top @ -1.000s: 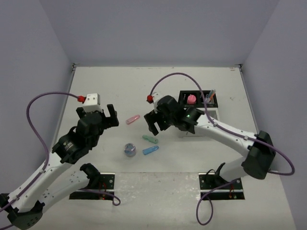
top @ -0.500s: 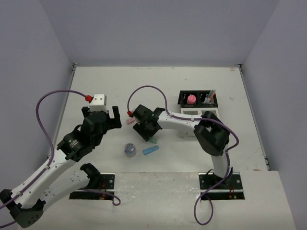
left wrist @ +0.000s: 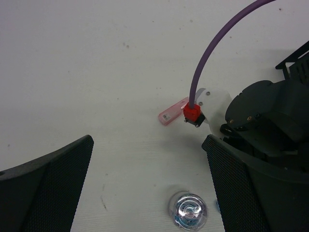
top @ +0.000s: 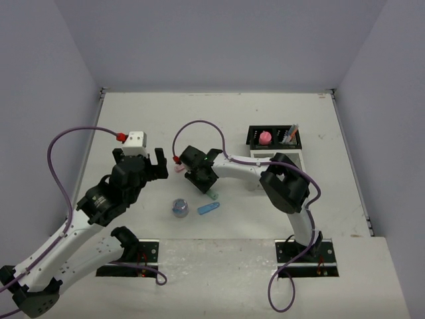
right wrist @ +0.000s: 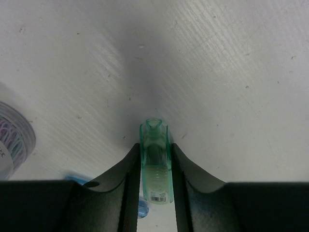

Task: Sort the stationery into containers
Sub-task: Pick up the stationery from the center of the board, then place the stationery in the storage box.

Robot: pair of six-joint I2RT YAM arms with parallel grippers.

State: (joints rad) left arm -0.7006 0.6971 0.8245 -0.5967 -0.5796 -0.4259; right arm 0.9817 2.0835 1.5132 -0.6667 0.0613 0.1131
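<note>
Here my right gripper (right wrist: 155,151) pinched the mint capsule (right wrist: 155,169) down on the table (right wrist: 227,72), near the round tub of paper clips. My left gripper (left wrist: 147,145) hung spread wide, the pink capsule (left wrist: 172,113) lying ahead of it.

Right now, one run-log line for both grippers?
right gripper: shut on translucent mint-green plastic capsule, lying on white table | left gripper: open, empty
</note>
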